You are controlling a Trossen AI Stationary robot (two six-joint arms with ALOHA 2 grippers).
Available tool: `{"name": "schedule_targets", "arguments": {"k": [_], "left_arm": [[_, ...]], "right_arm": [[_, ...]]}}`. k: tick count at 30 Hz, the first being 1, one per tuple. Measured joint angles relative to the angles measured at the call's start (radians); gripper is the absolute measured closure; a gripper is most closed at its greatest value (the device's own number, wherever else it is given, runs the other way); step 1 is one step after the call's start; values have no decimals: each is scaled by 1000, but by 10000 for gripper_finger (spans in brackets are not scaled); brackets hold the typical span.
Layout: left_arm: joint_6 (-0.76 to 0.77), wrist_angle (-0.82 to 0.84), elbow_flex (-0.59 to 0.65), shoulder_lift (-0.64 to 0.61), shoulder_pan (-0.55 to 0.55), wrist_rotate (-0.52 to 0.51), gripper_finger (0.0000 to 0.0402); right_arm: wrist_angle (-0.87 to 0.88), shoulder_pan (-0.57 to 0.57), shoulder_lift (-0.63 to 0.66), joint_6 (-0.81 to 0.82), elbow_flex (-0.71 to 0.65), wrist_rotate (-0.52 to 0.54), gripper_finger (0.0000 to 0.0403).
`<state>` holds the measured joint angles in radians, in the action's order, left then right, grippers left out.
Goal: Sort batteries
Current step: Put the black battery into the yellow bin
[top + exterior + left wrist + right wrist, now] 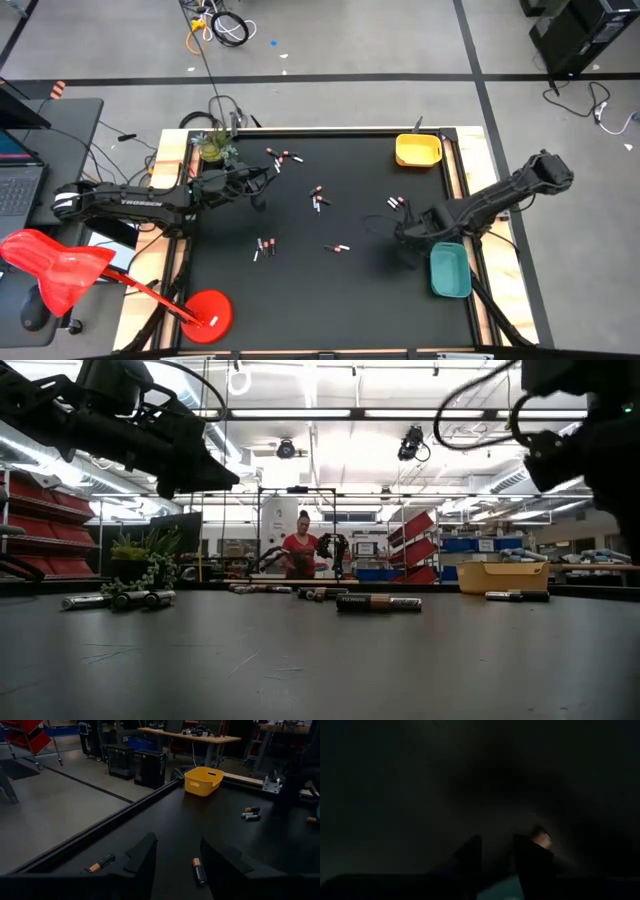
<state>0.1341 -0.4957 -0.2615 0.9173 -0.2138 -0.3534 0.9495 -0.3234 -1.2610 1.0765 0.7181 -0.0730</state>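
Several small cylindrical batteries [318, 198] lie scattered in loose clusters over the black matte worktop [300, 290]: we see one group near twelve o'clock, one at the centre, one toward six o'clock and a trio toward three o'clock. Our left gripper [262, 180] hovers at about ten o'clock, its two dark fingers [142, 860] spread apart and holding nothing; in the left wrist view a dark copper-capped battery [198, 871] lies on the mat between them and another [100, 862] just beside. Our right gripper [402, 228] sits toward three o'clock, close beside the teal plastic tray [450, 270]. Its fingers [532, 857] stand a little apart, but we cannot tell whether they grip anything. A yellow plastic tray [418, 150] rests at one o'clock.
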Motion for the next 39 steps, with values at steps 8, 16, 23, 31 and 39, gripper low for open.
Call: {"name": "schedule_targets", "arguments": {"k": [8, 16, 23, 31, 39], "left_arm": [[-26, -2, 0, 0, 0, 0, 245], [-31, -9, 0, 0, 0, 0, 245], [-32, -8, 0, 0, 0, 0, 245], [-33, -9, 0, 0, 0, 0, 245], [-49, -9, 0, 0, 0, 0, 245]], "right_arm": [[50, 80, -3, -34, 0, -40, 189], [17, 177, -53, -76, -98, -80, 171], [12, 201, -63, -107, -99, -184, 188], [-54, 201, -101, -99, -135, -215, 190], [-50, 201, -190, -154, -125, -181, 212]]}}
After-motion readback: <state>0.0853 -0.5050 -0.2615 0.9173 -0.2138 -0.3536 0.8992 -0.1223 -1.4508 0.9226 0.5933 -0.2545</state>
